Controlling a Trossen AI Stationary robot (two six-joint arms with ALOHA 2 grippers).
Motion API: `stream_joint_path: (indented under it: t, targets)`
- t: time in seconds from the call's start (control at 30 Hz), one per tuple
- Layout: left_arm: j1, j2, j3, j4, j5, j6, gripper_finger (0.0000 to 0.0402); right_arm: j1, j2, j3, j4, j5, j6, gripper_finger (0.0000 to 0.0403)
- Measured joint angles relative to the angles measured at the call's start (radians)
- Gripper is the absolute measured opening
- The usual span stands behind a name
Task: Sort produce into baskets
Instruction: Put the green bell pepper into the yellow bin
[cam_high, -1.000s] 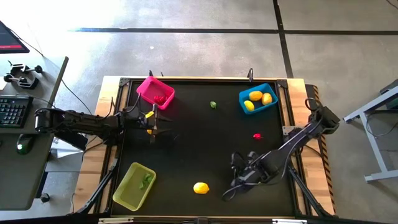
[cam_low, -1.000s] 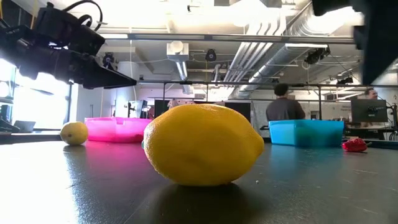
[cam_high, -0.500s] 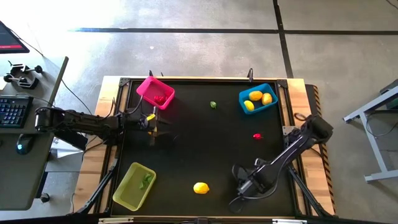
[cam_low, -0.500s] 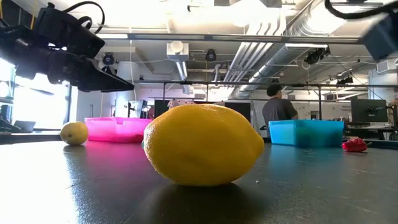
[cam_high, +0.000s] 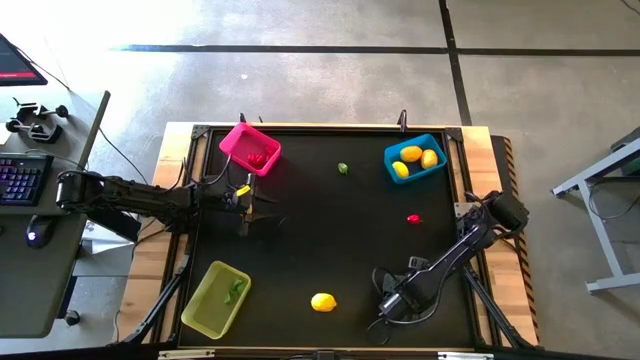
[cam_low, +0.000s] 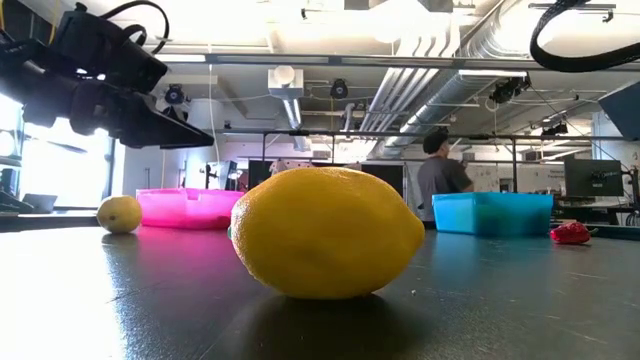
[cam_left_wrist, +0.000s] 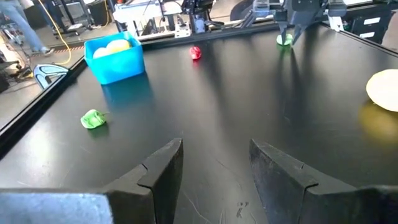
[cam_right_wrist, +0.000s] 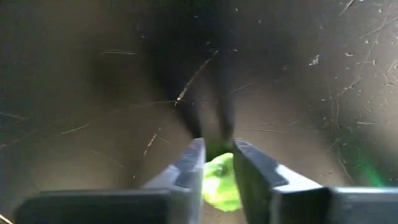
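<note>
Pinching a small bright green toy piece (cam_right_wrist: 219, 184) between my two dark fingers, my right gripper (cam_high: 385, 303) sits low on the black tabletop (cam_high: 330, 230) at the lower right of the high view; the piece is also visible under that gripper at the top of the left wrist view. My left gripper (cam_left_wrist: 214, 162) hovers with its fingers (cam_left_wrist: 163, 167) apart and empty, at the left of the high view just below the bright pink plastic basket (cam_high: 249, 147).

Produce, high view: a yellow lemon-like oval (cam_high: 322, 301) lies at lower centre, beside my right gripper but apart from it. A second small green piece (cam_high: 343, 168) lies loose at upper centre. A small red piece (cam_high: 413, 218) lies right of centre, below the blue plastic basket (cam_high: 414, 158), which holds three yellow ovals. The pink basket holds a red piece. The translucent yellow-green basket (cam_high: 215, 298) at lower left holds a green piece.
</note>
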Motion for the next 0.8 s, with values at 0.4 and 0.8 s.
stream_joint_path:
  t: [0.4,0.8]
  targets:
    - [0.000,0.000,0.000,-0.017,0.000,0.000,0.0170,-0.009,-0.013,0.087,-0.004,0.023,0.036,0.0004]
    - [-0.006,0.000,0.000,-0.026,0.000,-0.035,0.0170,-0.022,-0.017,0.235,0.038,0.453,0.048,0.0001]
